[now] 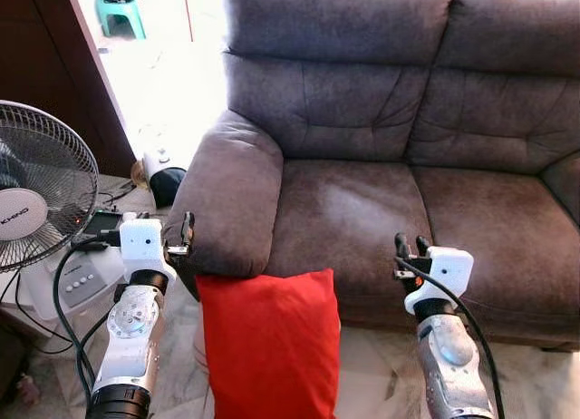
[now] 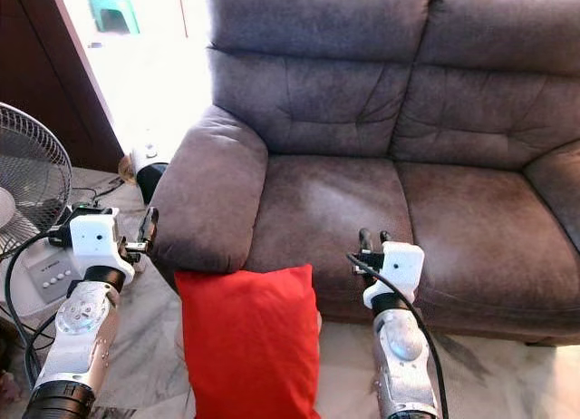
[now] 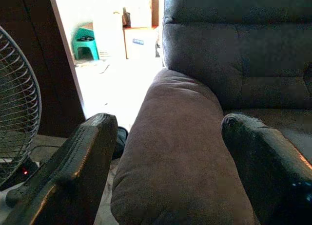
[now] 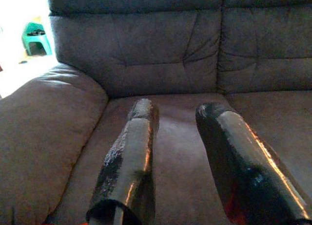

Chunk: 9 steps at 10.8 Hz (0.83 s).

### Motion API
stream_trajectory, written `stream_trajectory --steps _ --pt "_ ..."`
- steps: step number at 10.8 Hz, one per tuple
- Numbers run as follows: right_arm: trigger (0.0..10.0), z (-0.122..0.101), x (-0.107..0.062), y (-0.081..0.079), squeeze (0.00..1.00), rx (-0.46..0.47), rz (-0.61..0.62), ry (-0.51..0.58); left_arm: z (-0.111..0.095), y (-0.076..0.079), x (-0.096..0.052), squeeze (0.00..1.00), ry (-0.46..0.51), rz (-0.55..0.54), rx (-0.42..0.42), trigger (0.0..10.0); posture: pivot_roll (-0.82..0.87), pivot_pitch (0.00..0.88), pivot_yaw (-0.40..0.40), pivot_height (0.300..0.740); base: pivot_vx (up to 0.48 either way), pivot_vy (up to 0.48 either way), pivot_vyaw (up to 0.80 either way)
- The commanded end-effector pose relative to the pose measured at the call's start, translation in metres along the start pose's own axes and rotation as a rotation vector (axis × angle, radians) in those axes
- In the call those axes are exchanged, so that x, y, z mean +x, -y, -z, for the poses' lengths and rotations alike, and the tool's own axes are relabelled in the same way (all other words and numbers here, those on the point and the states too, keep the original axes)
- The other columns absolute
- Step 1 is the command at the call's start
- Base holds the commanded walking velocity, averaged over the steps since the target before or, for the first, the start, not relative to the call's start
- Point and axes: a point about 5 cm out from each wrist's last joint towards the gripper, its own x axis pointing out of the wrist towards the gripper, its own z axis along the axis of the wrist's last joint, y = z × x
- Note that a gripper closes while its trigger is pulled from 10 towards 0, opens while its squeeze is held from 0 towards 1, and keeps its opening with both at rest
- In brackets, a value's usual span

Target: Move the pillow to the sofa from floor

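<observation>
A red pillow (image 1: 269,346) stands upright on the marble floor, leaning against the front of the grey sofa (image 1: 362,210) just below the seat's left cushion. My left gripper (image 1: 187,230) hovers to the pillow's upper left, beside the sofa armrest (image 3: 175,152), and its fingers (image 3: 92,142) are open wide with the armrest ahead of them. On the pillow's right, my right gripper (image 1: 410,247) is raised at the seat's front edge and open, pointing over the seat cushion (image 4: 165,137). Neither gripper touches the pillow.
A standing fan (image 1: 36,188) with a white base (image 1: 77,278) and black cables is close on the left. Behind it are a dark wooden door and a bright doorway with a green stool (image 1: 120,9). A small white and black object (image 1: 165,172) lies beside the armrest.
</observation>
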Motion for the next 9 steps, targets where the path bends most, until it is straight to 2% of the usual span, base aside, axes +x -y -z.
stream_trajectory --steps 1,9 --pt "10.0 -0.0033 0.0022 0.0033 0.0 -0.009 0.009 0.003 -0.0055 0.0011 0.003 0.0 0.012 0.016 0.001 10.0 0.02 0.075 -0.027 0.74 0.0 0.0 0.0" --pt "10.0 -0.0034 0.0052 -0.0015 0.0 0.003 0.004 -0.009 -0.0083 0.0044 0.0045 0.0 0.011 0.016 -0.01 10.0 0.02 0.087 -0.033 0.74 0.0 0.0 0.0"
